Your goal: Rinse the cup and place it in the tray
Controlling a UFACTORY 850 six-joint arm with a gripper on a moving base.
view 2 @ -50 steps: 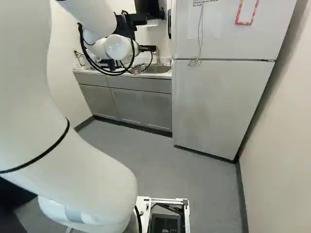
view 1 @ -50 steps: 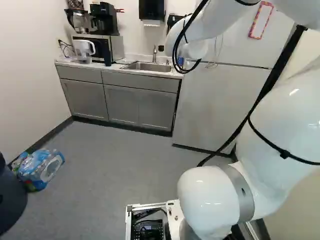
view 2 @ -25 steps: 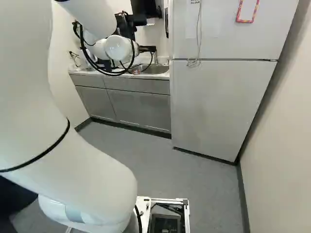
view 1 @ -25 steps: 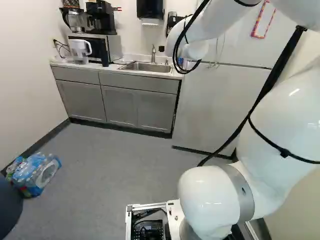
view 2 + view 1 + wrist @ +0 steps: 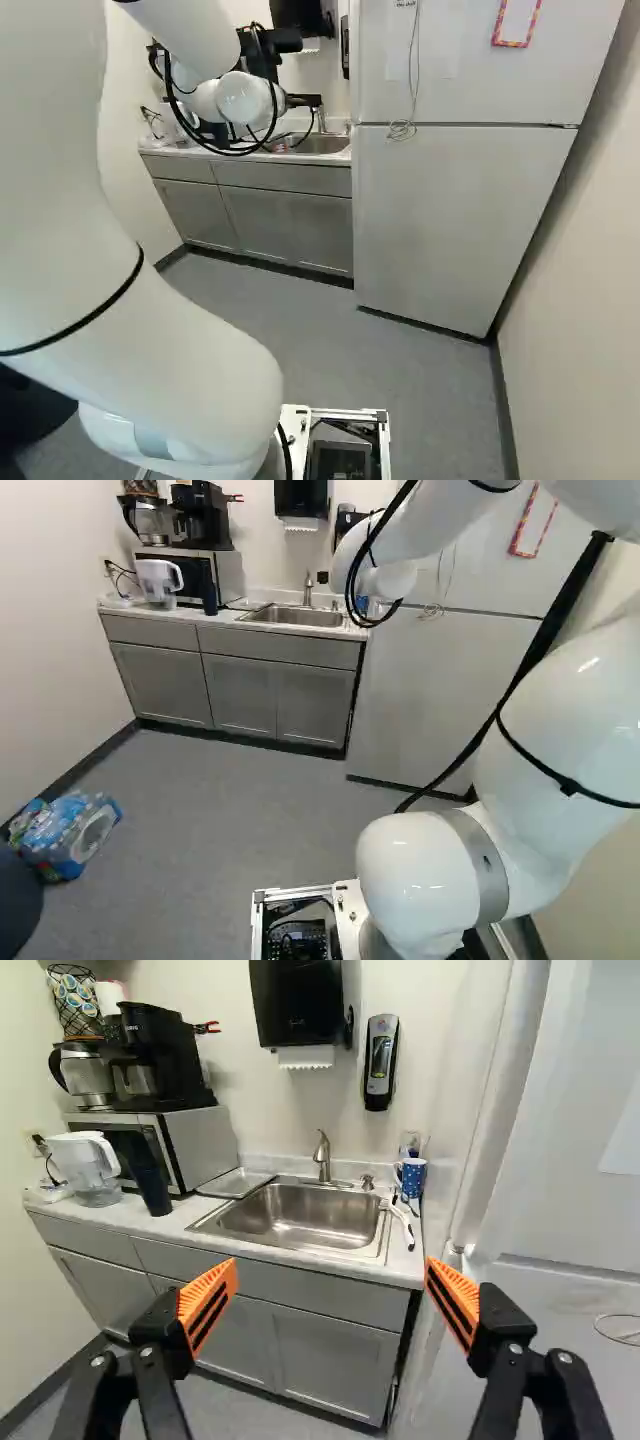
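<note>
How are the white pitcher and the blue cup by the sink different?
The pitcher is white with a see-through lower part, while the cup is blue with pale spots. The pitcher is big; the cup is much smaller. The pitcher stands in front of the microwave, but the cup is across the sink from it. Both have a handle and are on the counter.

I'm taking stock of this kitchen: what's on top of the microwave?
A black coffee maker and a glass pot stand on the microwave; a wire rack of pods shows above the pot. What the rack rests on is hidden.
</note>
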